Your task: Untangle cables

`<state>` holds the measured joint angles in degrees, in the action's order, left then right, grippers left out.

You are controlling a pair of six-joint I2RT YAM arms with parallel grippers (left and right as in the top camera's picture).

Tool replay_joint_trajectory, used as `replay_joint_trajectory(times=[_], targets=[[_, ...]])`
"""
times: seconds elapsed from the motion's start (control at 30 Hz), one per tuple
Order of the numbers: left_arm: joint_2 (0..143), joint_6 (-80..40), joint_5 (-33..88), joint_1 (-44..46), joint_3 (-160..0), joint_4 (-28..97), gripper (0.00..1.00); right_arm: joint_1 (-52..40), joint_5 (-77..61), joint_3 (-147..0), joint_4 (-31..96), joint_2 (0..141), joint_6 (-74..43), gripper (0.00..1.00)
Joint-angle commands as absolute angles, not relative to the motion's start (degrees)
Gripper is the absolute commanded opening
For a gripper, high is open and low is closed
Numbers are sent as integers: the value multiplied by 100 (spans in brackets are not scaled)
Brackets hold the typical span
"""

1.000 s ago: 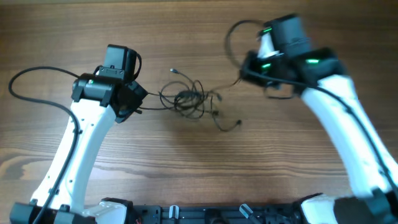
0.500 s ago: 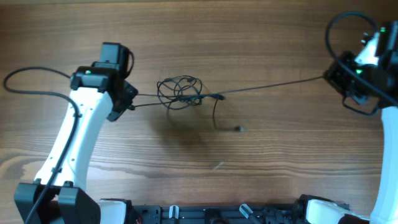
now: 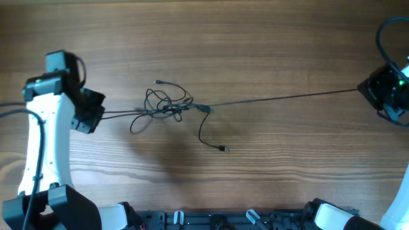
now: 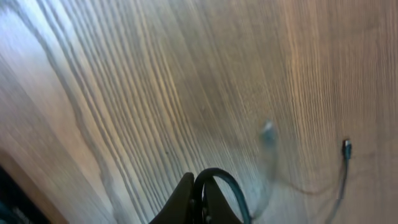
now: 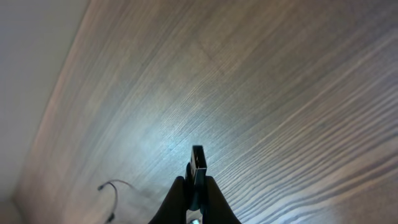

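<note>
The cables (image 3: pixel 167 105) are thin black cords bunched in a small knot left of the table's middle. One strand (image 3: pixel 287 98) runs taut from the knot to my right gripper (image 3: pixel 364 90), which is shut on that cable's flat plug (image 5: pixel 198 163). Two strands lead left from the knot into my left gripper (image 3: pixel 100 115), shut on a looped cable (image 4: pixel 229 185). A loose end with a small plug (image 3: pixel 223 149) hangs off below the knot. Another plug end (image 3: pixel 158 82) sticks out above it.
The wooden table (image 3: pixel 268 38) reaches a pale edge at the left of the right wrist view (image 5: pixel 37 74). Thick black arm cables curve at the far left (image 3: pixel 13 110) and the top right corner (image 3: pixel 383 32). The arm bases stand along the near edge (image 3: pixel 217 220).
Both arms have pulled apart, the left one leftwards and the right one to the far right. The knot has shifted left and tightened, and the strand to the right gripper has drawn straight.
</note>
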<state>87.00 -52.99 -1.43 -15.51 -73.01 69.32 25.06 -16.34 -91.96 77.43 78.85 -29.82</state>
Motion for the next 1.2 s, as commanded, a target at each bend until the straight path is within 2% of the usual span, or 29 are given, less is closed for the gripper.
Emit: replay_joint_trajectory(times=[0.0,0.2,0.33,0.4,0.53,0.6,0.67,0.83,0.87,0.9,1.0,1.17], targets=[[8757,-5323,-1898,-2641,-7306,6781,5,3363,283,-9288,7397,7881,-3214,4],[8757,-5301,-1098,-3500,-7306,6781,4,3647,-102,-9288,7424,8088,-3041,4],[8757,-5116,-808,-3577,-7306,6746,4,3645,-729,-9288,7424,8200,-2646,7],[8755,-4783,-478,-3492,-7306,6648,4,3640,-1079,-9288,7419,8237,-2436,17],[8757,-4160,434,-3186,-7306,6473,4,3634,-1712,-9288,7419,8278,-2058,52],[8757,-3898,888,-2934,-7306,6401,4,3603,-2058,-9288,7426,8281,-1861,67],[8757,-3686,1173,-2692,-7306,6333,4,3546,-2340,-9288,7437,8281,-1695,77],[8755,-3465,1811,-1719,-7308,6023,4,3085,-2705,-9288,7518,8296,-1328,90],[8744,-3288,2235,-1361,-7308,5826,4,2893,-2705,-9286,7531,8309,-1291,97],[8735,-3155,2493,-1210,-7308,5717,4,2762,-2705,-9271,7529,8315,-1280,100],[8665,-2908,3317,-666,-7389,5363,4,2392,-2705,-9196,7518,8320,-1282,100],[8423,-2910,3667,64,-7950,5339,4,1772,-2685,-9021,7435,8399,-1284,100]])
